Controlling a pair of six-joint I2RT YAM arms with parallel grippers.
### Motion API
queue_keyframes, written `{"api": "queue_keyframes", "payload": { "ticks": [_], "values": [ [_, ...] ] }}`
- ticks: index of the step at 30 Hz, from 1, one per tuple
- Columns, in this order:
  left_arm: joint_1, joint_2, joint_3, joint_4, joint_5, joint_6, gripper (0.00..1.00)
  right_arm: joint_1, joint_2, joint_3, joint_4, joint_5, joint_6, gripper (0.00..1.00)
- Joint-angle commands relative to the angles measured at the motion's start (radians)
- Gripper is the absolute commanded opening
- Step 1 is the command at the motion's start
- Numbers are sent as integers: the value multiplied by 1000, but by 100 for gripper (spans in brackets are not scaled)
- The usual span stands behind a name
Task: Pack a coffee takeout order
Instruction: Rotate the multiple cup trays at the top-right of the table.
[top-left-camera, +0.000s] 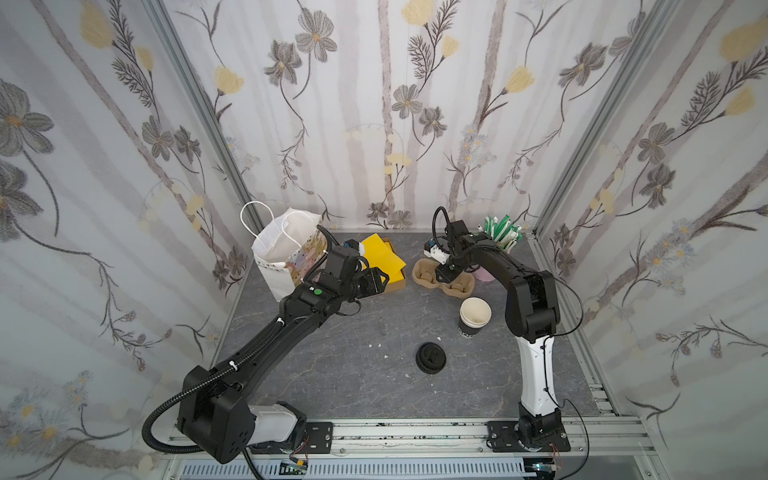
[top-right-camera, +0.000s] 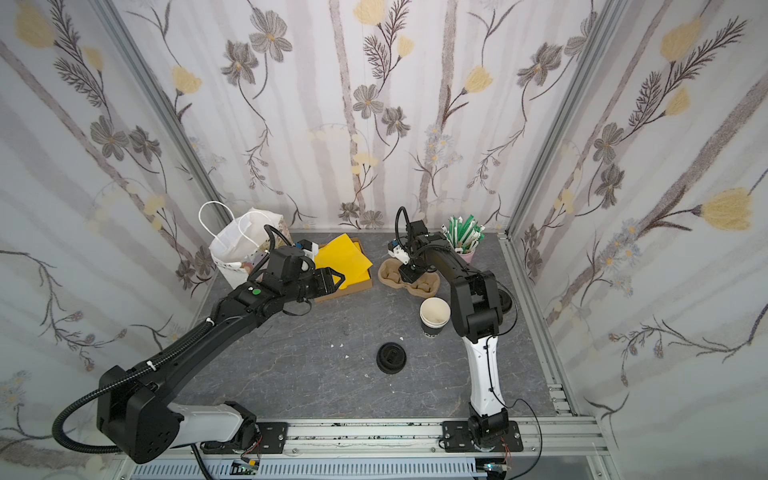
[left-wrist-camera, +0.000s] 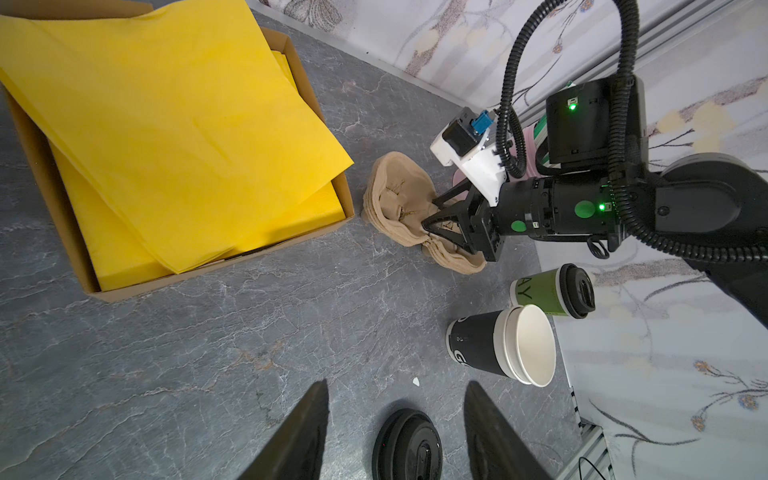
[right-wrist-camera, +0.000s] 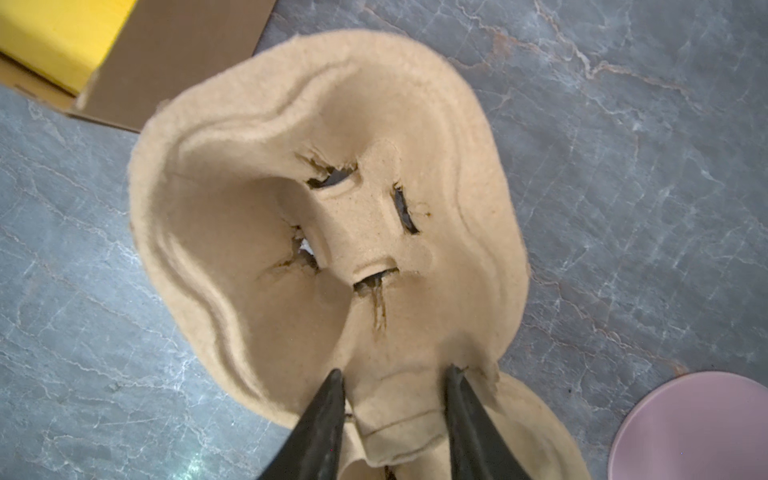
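Observation:
The green cup (left-wrist-camera: 536, 293) with its black lid (left-wrist-camera: 577, 291) stands under the right arm's elbow, and that arm largely hides it in both top views. Yellow napkins (top-left-camera: 384, 259) (left-wrist-camera: 166, 124) lie stacked in a cardboard box (left-wrist-camera: 208, 274). My left gripper (top-left-camera: 380, 278) (left-wrist-camera: 397, 399) hovers open in front of the box, holding nothing. My right gripper (top-left-camera: 444, 275) (right-wrist-camera: 395, 372) is down on the tan pulp cup carrier (top-left-camera: 424, 272) (right-wrist-camera: 291, 208). Its fingers pinch the carrier's middle ridge from both sides.
A white paper bag (top-left-camera: 278, 249) stands open at the back left, behind the left arm. Stacked black cups (top-left-camera: 475, 313) and a loose black lid (top-left-camera: 431, 357) sit mid-right. A pink cup (right-wrist-camera: 698, 428) of green-and-white sticks (top-left-camera: 500, 232) stands at the back right.

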Motion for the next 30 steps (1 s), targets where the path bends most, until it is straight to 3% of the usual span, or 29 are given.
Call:
{"api": "queue_keyframes", "payload": {
  "ticks": [1,20,26,30],
  "values": [
    [1,5,2,10,-8,4,55,-5,3,4,-13,23,61,39],
    [0,20,2,10,-6,22,55,-3,9,51,-4,8,385,36],
    [0,20,-3,11,-6,25,55,1,11,52,-13,-7,385,52],
    [0,17,-2,12,-10,28,55,7,6,51,-30,-2,329,53]
  ]
}}
